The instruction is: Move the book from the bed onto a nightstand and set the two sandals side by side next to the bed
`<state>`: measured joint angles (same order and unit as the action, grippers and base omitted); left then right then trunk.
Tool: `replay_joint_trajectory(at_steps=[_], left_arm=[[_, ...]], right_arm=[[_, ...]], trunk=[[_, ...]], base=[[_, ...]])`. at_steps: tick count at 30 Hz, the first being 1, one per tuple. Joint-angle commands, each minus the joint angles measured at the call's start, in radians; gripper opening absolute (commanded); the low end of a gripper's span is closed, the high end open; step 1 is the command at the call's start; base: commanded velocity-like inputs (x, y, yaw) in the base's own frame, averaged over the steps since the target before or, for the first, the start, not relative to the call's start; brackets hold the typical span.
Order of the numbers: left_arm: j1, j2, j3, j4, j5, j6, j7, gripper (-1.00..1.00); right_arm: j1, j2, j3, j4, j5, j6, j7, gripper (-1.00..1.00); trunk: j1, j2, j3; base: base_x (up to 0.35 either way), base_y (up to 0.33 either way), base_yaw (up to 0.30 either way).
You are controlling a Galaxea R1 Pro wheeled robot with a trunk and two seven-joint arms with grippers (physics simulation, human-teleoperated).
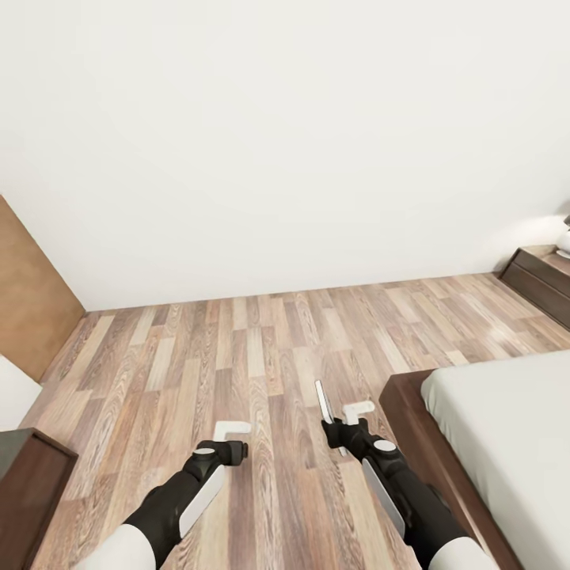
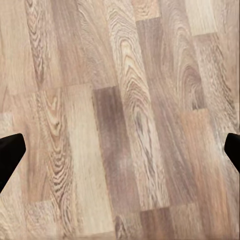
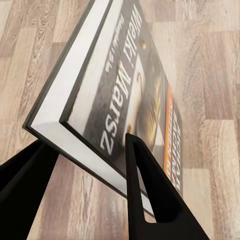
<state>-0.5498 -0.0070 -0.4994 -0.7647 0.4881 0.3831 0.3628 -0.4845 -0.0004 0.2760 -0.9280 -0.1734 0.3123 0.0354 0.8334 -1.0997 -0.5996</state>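
Book edge-on in right gripper

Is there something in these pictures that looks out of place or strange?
Only one thing. The book is not on any furniture: the right tool grips it over the wood floor, beside the bed. In the head view it stands on edge. The left tool is open and empty.
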Motion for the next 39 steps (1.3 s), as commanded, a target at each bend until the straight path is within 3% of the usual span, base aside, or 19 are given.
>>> replay_joint_trajectory(at_steps=[1,7,14,21,27,31,39], left_arm=[[-0.001,0.001,-0.004,-0.001,0.01,0.002,0.001,1.0],[-0.001,0.011,-0.004,-0.001,0.009,-0.002,-0.034,1.0],[-0.001,0.013,-0.004,-0.001,0.01,-0.003,-0.037,1.0],[-0.001,0.013,-0.004,0.037,0.012,-0.007,-0.04,1.0],[-0.003,0.013,-0.003,0.15,0.014,-0.101,-0.044,1.0],[-0.004,0.012,-0.001,0.173,0.014,-0.138,-0.045,1.0],[-0.006,0.007,-0.001,0.167,0.014,-0.15,-0.045,1.0]], right_arm=[[0.0,0.0,0.0,-0.001,-0.006,0.005,0.005,-1.0],[0.0,-0.001,0.0,0.0,-0.007,0.005,0.055,-1.0],[0.0,-0.001,-0.002,0.011,-0.005,0.008,0.053,-1.0],[-0.009,-0.001,-0.016,0.18,-0.007,-0.01,0.05,-1.0],[-0.012,-0.001,-0.019,0.33,-0.008,-0.069,0.057,-1.0],[-0.012,-0.001,-0.02,0.362,-0.008,-0.097,0.06,-1.0],[-0.012,-0.005,-0.022,0.359,-0.008,-0.096,0.103,-1.0]], trunk=[[-0.004,0.007,0.004],[-0.027,0.049,0.032],[-0.054,0.098,0.065],[-0.081,0.147,0.098],[-0.104,0.189,0.127],[-0.119,0.217,0.146],[-0.15,0.273,0.184]], base=[[0.0,0.0,0.077],[0.0,0.0,0.027],[0.0,0.0,0.002],[0.0,0.0,0.0],[0.0,0.0,0.0],[0.0,0.0,0.0],[0.0,0.0,0.0]])
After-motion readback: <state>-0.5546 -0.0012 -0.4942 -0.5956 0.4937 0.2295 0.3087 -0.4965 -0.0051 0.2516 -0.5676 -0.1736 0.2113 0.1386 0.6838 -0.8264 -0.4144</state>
